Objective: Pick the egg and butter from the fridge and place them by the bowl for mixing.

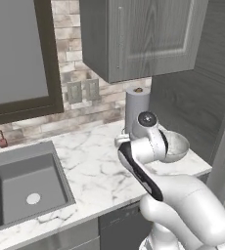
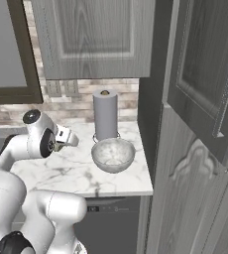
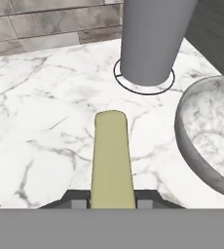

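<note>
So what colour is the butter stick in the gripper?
Olive-yellow: the butter sticks out between the gripper's jaws, clearest in the hand view.

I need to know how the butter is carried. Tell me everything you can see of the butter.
The butter is a slim olive-yellow stick with a rounded far end and a smooth, matte look. It is clamped at its near end between the fingertips of the gripper, pointing away over the marble counter, left of the bowl.
</note>
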Controlling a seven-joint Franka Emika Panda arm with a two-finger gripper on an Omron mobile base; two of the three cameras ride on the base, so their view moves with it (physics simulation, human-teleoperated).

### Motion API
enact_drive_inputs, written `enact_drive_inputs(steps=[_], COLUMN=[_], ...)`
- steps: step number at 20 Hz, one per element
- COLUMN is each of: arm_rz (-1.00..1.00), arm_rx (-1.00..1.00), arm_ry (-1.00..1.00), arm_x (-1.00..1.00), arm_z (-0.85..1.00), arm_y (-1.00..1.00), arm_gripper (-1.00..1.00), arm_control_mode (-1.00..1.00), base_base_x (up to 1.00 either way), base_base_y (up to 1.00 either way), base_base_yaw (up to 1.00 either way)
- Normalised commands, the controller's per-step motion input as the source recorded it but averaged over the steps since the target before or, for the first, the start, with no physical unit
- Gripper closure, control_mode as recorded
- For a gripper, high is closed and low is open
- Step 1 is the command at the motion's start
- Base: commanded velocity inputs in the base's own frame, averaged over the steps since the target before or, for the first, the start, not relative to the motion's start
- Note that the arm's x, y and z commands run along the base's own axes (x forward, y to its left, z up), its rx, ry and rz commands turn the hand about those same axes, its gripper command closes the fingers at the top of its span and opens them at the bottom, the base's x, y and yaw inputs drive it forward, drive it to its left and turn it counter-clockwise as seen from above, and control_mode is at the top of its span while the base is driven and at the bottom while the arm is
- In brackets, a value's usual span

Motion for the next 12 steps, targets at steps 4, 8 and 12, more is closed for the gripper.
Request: enact_drive_inputs(steps=[4, 8, 12], arm_rz=[-0.06, -0.08, -0.09], arm_rx=[0.0, 0.0, 0.0], arm_ry=[0.07, 0.19, 0.23], arm_x=[0.51, 0.57, 0.41], arm_z=[-0.06, -0.08, -0.11], arm_y=[0.0, -0.02, -0.02], arm_gripper=[1.0, 1.0, 1.0], arm_control_mode=[-1.0, -1.0, -1.0], base_base_x=[0.0, 0.0, 0.0], base_base_y=[0.0, 0.0, 0.0], base_base_yaw=[0.0, 0.0, 0.0])
